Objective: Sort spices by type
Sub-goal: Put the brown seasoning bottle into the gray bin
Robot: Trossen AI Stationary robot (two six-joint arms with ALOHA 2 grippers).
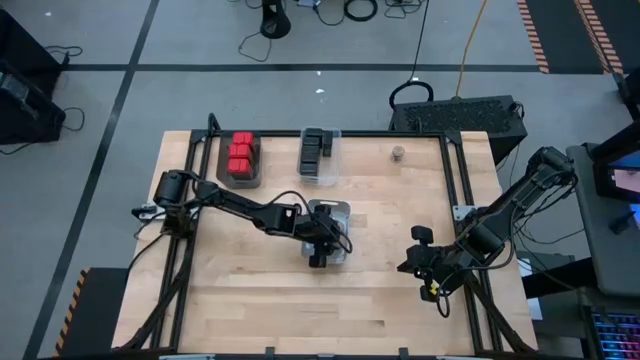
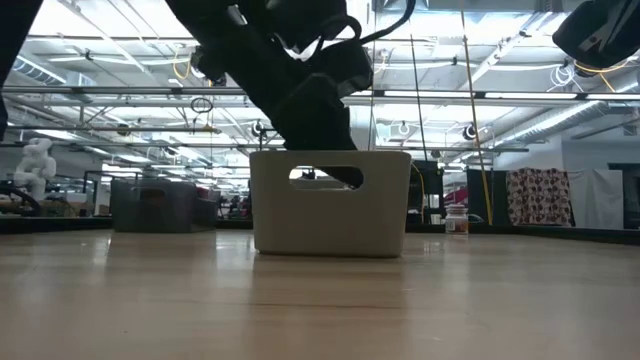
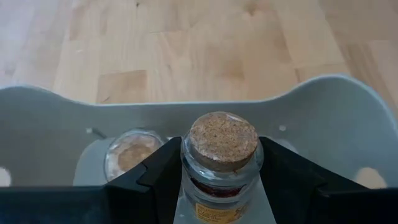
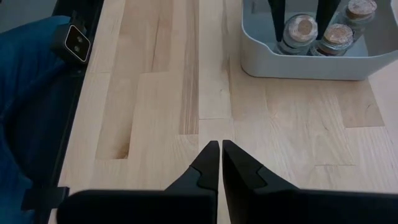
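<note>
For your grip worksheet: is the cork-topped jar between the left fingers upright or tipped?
Upright: the jar stands cork-up between the left gripper's fingers, inside the bin.

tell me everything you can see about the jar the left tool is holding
The jar is small, round and of clear glass, closed with a speckled cork stopper, with red contents and a yellowish label low on its side. It stands upright inside the pale bin, clamped at the shoulder between the left tool's dark fingers. A second corked jar sits beside it.
</note>
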